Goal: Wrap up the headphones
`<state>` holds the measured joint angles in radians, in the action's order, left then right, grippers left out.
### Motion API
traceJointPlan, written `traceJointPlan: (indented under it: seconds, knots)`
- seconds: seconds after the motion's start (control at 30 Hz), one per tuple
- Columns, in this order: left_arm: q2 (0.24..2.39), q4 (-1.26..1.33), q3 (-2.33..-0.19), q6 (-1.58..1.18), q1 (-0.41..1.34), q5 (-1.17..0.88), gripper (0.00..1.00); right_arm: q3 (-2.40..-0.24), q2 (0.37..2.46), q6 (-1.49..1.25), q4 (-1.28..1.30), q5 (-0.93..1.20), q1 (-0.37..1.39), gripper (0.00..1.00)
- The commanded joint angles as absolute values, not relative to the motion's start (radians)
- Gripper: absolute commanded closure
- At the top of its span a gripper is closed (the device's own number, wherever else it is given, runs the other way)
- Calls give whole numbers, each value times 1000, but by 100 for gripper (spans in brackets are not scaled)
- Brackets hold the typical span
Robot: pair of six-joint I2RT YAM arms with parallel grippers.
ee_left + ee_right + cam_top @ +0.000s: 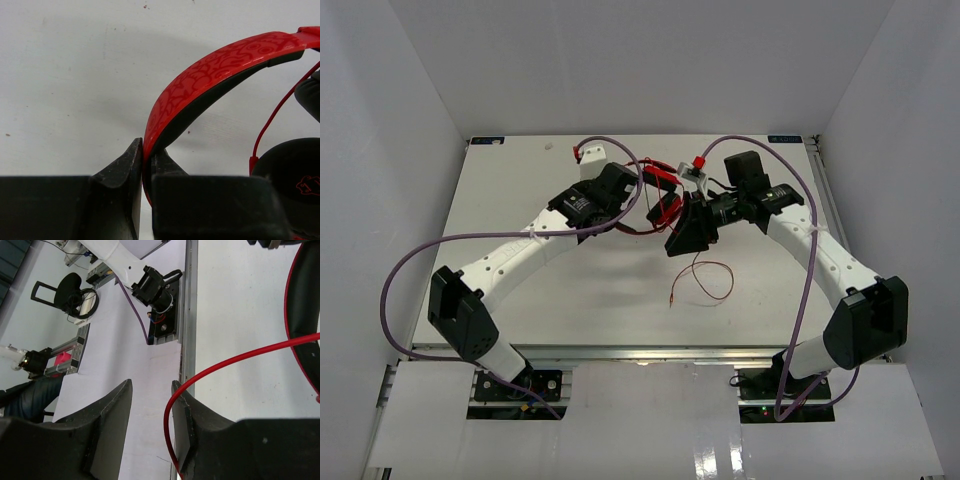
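The red headphones (663,200) are lifted near the table's middle, between my two grippers. My left gripper (146,150) is shut on the patterned red headband (215,70), close to its middle. A black ear pad (290,165) hangs at the right of the left wrist view. The thin red cable (240,357) runs from the headphones over the tip of one finger (187,420) of my right gripper (151,385). That gripper is open, and the cable lies loose along the finger's inner face. The cable's loose end (708,282) curls on the table below the right gripper (688,232).
Thick purple robot cables (410,260) loop beside both arms. White walls (380,150) close in the table on three sides. The table's front rail (187,315) and an arm base (155,290) show in the right wrist view.
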<state>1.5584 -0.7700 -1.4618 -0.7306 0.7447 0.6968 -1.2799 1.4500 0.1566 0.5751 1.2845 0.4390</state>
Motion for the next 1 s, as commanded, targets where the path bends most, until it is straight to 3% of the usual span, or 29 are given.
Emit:
traceJointPlan:
  seconds: [0.0,0.97]
  knots:
    - [1552,-706,-1576,-860,743,673,100,-1285,1425,161,560,1281,443,57]
    - [1477,-557,-1529,-1158,600,387,100,-1181,1339,222,544,1156,457,62]
